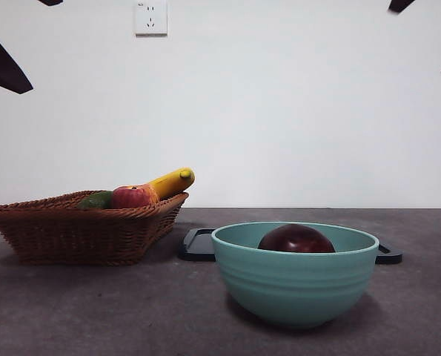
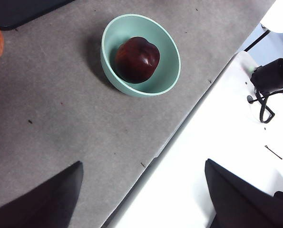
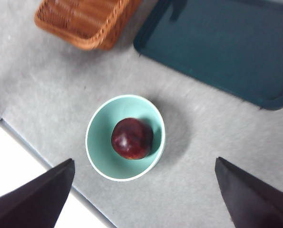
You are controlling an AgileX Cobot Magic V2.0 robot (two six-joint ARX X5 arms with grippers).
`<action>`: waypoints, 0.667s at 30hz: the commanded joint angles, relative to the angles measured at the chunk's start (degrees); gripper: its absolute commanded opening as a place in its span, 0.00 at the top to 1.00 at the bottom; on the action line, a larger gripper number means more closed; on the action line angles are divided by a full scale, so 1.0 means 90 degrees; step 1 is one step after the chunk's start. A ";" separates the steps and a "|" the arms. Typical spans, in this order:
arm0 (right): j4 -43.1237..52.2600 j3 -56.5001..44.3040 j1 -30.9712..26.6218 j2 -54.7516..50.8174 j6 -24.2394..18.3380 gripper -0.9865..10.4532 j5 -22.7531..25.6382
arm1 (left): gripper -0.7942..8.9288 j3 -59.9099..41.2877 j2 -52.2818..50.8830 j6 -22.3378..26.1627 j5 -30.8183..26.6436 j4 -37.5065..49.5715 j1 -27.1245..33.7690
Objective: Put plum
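Note:
The dark maroon plum [image 1: 296, 239] lies inside the teal bowl [image 1: 294, 285] at the front of the table. It shows in the left wrist view [image 2: 137, 59] in the bowl [image 2: 113, 35] and in the right wrist view [image 3: 131, 138] in the bowl [image 3: 102, 160]. My left gripper [image 2: 143, 197] is open and empty, high above the table's front edge, apart from the bowl. My right gripper [image 3: 146, 194] is open and empty, high above the bowl. In the front view both arms show only as black tips at the top corners.
A wicker basket [image 1: 79, 230] at the left holds a red apple [image 1: 131, 197], a green fruit [image 1: 95, 200] and a yellow banana [image 1: 172, 182]. A dark tray [image 1: 198, 245] lies behind the bowl. It also shows in the right wrist view [image 3: 227, 47].

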 commanded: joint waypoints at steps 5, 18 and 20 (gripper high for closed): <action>0.0777 -0.0498 0.0333 0.0721 0.0304 0.50 0.0012 | 0.50 0.0053 0.0029 0.0036 0.0034 0.0041 -0.0027; 0.2688 -0.1661 0.1093 0.1700 0.0780 0.62 0.0821 | 0.50 0.0053 0.0029 0.0039 0.0034 0.0049 -0.0027; 0.2805 -0.1661 0.1209 0.1831 0.0794 0.64 0.1022 | 0.50 0.0053 0.0029 0.0039 0.0034 0.0058 -0.0027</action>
